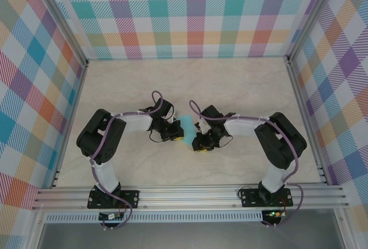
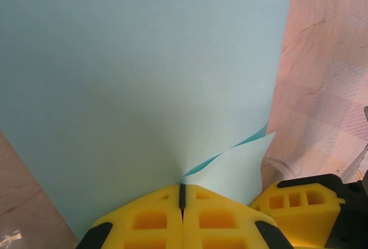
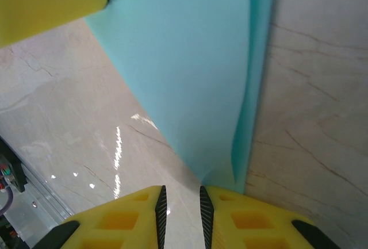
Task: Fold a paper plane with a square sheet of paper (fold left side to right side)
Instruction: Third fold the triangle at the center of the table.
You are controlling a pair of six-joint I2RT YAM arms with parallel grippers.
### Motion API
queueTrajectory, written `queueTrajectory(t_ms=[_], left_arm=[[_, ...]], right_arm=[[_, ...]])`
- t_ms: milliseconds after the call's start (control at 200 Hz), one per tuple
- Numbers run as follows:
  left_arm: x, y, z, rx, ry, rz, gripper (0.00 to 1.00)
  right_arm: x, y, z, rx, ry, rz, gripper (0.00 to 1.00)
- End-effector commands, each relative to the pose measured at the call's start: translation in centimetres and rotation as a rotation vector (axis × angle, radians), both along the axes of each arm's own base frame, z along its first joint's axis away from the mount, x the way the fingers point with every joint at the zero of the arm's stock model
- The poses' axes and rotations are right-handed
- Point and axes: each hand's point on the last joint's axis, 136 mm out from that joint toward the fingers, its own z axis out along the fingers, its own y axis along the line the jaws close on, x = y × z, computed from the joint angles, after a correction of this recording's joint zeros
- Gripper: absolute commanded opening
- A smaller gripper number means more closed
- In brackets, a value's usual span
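Marbled counter (image 1: pixel 230 82) carries the paper plane (image 2: pixel 144 76) at its middle, held down under the pressed-together left tool (image 2: pixel 182 191). Right tool (image 3: pixel 180 197), slightly spread beside the fold, should flatten that crease evenly.

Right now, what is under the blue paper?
The pale table shows on both sides of the paper, so it runs underneath. Anything directly beneath the sheet is covered.

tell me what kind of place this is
Probably a robot test cell: pastel plaid panel walls on silver aluminium frame rails, with black-and-white left arm and right arm bolted beside a pale marble-patterned tabletop.
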Motion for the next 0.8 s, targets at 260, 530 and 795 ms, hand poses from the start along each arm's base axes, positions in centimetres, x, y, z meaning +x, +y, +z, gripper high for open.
queueTrajectory(t_ms=[260,530,795], left_arm=[[-1.5,2.1,-3.4,0.154,0.059,0.006,0.0],[-1.5,2.0,-3.2,0.149,0.058,0.003,0.0],[-1.4,1.9,-3.0,0.143,0.053,0.001,0.0]], right_arm=[[-0.6,-0.5,4.1,0.016,-0.016,-0.039,0.08],[1.1,0.1,1.7,-0.074,0.011,-0.12,0.0],[1.5,-0.4,-0.5,-0.152,0.041,-0.152,0.0]])
